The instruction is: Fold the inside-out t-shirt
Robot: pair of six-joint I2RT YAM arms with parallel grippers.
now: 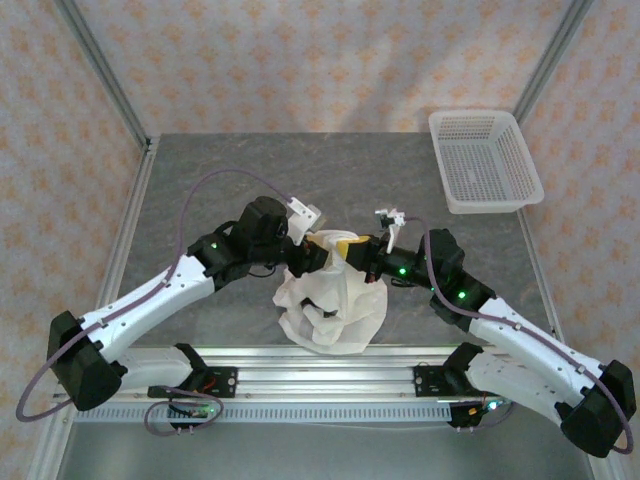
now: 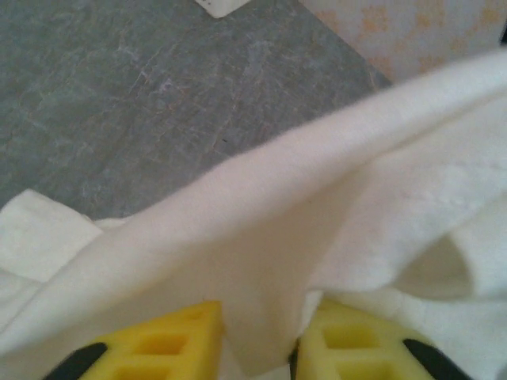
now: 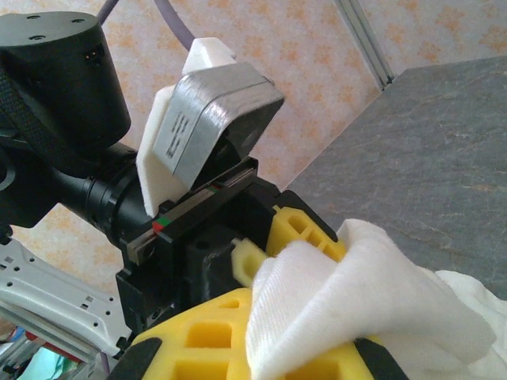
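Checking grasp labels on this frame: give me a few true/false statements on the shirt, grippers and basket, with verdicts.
1. The t-shirt lies in the basket. False: the basket stands at the far right of the table with no cloth in it; the t-shirt is at the middle, near the front edge.
2. The left gripper and the right gripper each pinch t-shirt cloth. True.
3. The t-shirt is spread flat. False: it hangs bunched from the two grippers, its lower part resting on the table.
4. The two grippers are close together, facing each other. True.
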